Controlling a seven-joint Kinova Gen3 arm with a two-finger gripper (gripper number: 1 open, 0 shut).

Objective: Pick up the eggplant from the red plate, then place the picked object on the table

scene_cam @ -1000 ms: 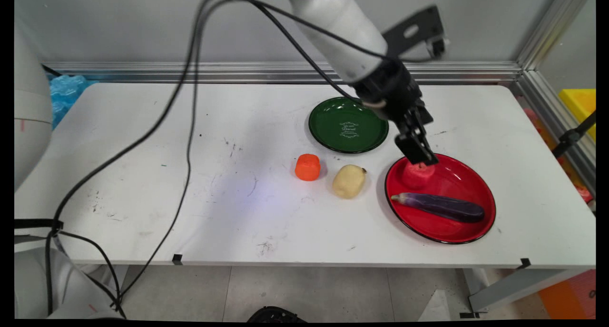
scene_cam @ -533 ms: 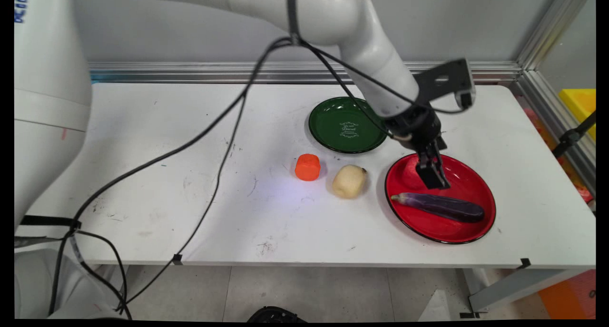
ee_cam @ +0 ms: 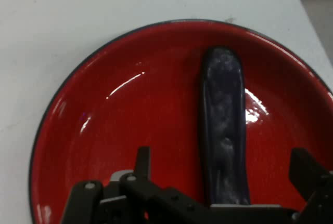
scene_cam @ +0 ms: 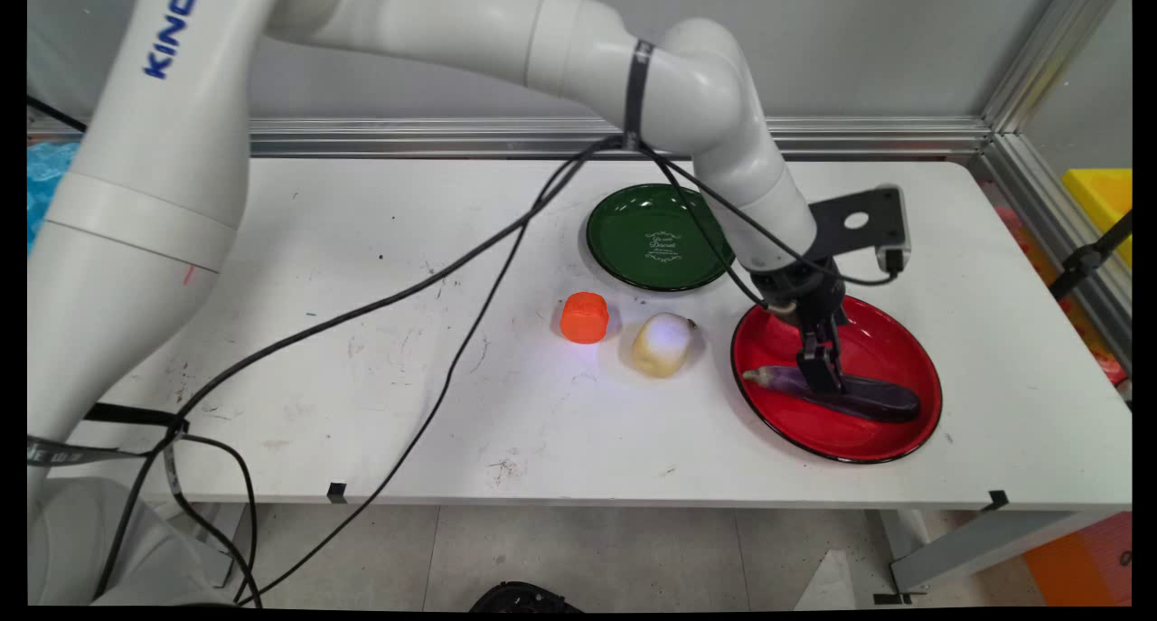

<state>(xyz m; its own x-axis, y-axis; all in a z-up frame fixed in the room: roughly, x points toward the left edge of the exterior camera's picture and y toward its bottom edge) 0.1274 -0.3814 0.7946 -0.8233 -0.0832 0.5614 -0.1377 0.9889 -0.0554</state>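
Gripper has dropped onto the eggplant.
Fingers spread, straddling it inside the red plate; the apple is hidden.

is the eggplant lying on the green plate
No, the eggplant lies on the red plate, under the gripper; the green plate holds nothing.

probably lab | white table | aluminium frame rail

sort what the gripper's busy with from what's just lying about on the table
At the gripper:
- gripper, open, astride the eggplant
- red plate under the eggplant

Lying about:
- green plate
- orange block
- pale yellow vegetable
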